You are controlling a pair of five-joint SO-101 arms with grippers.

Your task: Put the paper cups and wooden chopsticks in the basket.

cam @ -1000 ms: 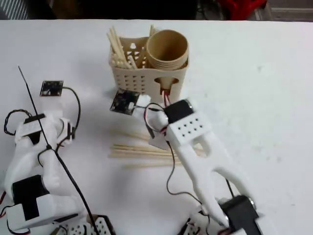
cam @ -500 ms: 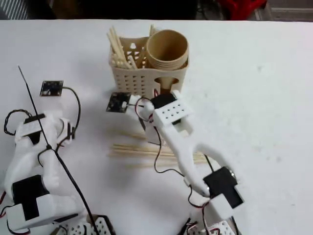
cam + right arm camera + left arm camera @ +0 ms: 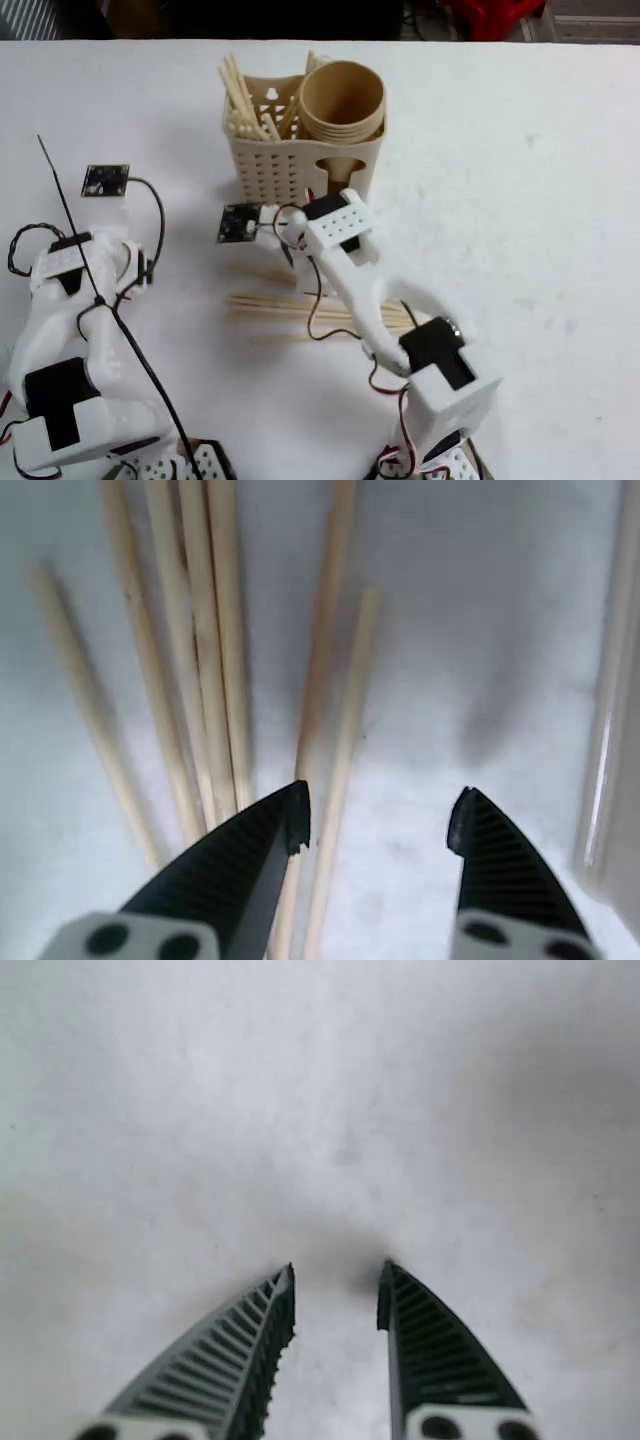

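A cream basket [image 3: 296, 162] stands at the back of the table, with stacked paper cups [image 3: 342, 98] and several wooden chopsticks [image 3: 243, 98] upright inside it. More chopsticks [image 3: 268, 307] lie loose on the table in front of it. My right gripper [image 3: 378, 820] hangs open just above these loose chopsticks [image 3: 212, 650], one fingertip over two of the sticks, with the basket wall [image 3: 612, 690] close beside it. In the high view the right gripper [image 3: 296, 248] sits between basket and sticks. My left gripper [image 3: 337, 1278] is slightly open over bare table, holding nothing.
The left arm [image 3: 70, 330] is folded at the table's left front, with a black cable [image 3: 100, 290] running across it. A small black board [image 3: 105, 181] lies left of the basket. White tabletop [image 3: 520, 200] stretches to the right.
The right arm has shifted slightly left, its gripper staying close to the basket's front. The left arm has stayed still.
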